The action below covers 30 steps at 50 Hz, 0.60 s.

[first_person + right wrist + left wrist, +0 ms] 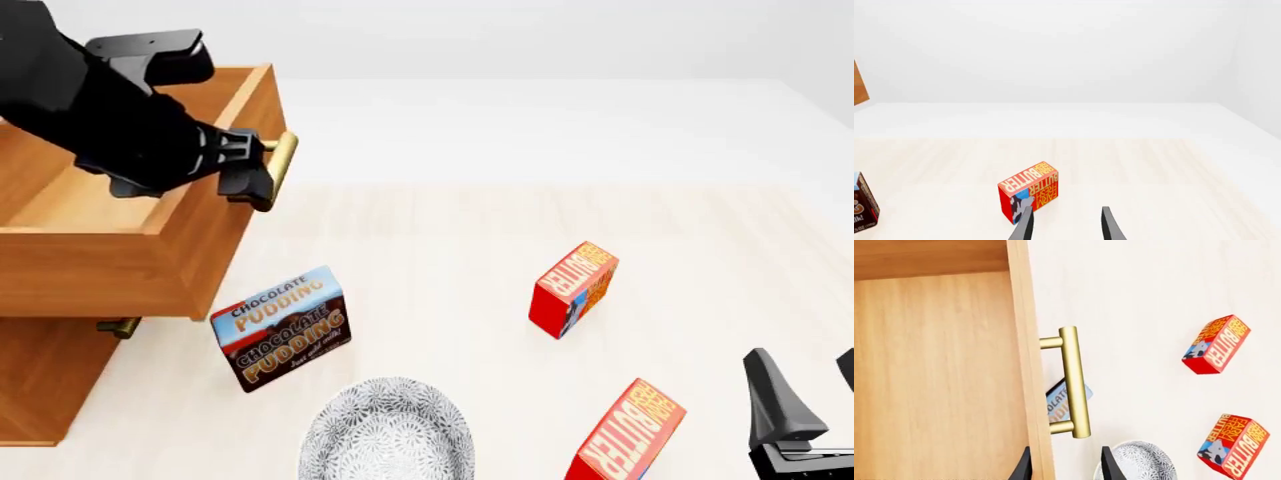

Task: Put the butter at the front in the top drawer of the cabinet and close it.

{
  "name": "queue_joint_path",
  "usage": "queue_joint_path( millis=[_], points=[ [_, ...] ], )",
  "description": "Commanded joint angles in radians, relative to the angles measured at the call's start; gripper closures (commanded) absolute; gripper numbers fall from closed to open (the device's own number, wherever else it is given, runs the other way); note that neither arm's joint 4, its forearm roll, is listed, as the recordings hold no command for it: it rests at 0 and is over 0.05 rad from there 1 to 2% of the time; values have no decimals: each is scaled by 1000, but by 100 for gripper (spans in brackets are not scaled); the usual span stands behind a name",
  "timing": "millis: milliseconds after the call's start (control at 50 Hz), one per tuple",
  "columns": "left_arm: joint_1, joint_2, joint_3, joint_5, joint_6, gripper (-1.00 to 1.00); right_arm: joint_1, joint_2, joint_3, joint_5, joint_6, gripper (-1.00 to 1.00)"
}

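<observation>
In my left wrist view, the left pincer (1066, 467) is open and holds nothing, its two dark tips standing on either side of the top drawer (941, 375) front edge, near the brass handle (1072, 382). The drawer is pulled out and looks empty inside. In the front view, the cabinet (54, 380) sits at 9 o'clock, the chocolate pudding box (280, 328) and a patterned bowl (387, 440) lie near it, and the butter (627, 435) I want is the front carton at about 5 o'clock; the other butter carton (574, 288) is farther back. My right pincer (801, 400) waits just beside it. In the right wrist view, that pincer is open and empty, with a butter carton (1029, 197) just ahead. I think I should line the tips around the front carton's narrow sides before I squeeze.
</observation>
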Motion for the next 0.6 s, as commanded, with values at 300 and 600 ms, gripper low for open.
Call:
queue_joint_path(
  millis=[300,600],
  points=[
    [-31,28,-202,79,133,-100,0,-1,1,-1,0,-100],
    [-5,-39,-146,79,246,-100,0,-1,1,-1,0,-100]
  ],
)
